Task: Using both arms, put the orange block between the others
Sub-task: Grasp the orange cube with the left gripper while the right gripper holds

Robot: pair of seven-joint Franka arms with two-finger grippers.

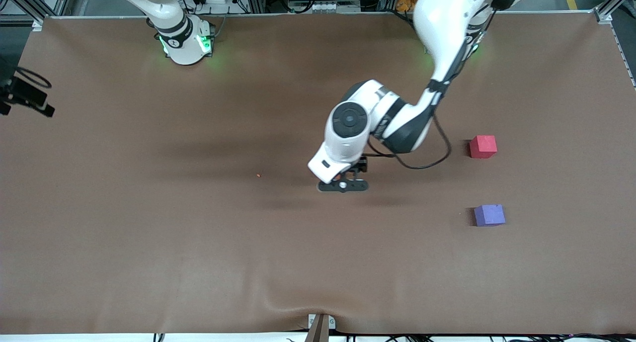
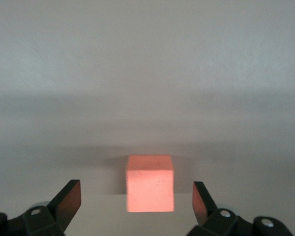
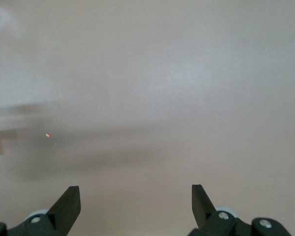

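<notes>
The orange block (image 2: pixel 150 183) sat on the table (image 1: pixel 149 232) below the wide-open fingers of the left gripper (image 1: pixel 343 185), looked light and squishy, best pinched on its flat sides, while the right gripper (image 3: pixel 135 209) moved wide open.

The left arm (image 1: pixel 397 118) reaches out over the table's middle, wrist bent down, left gripper (image 2: pixel 137 206) spread wide. The right arm (image 1: pixel 169 14) moves, its right gripper (image 3: pixel 136 209) wide too.
</notes>
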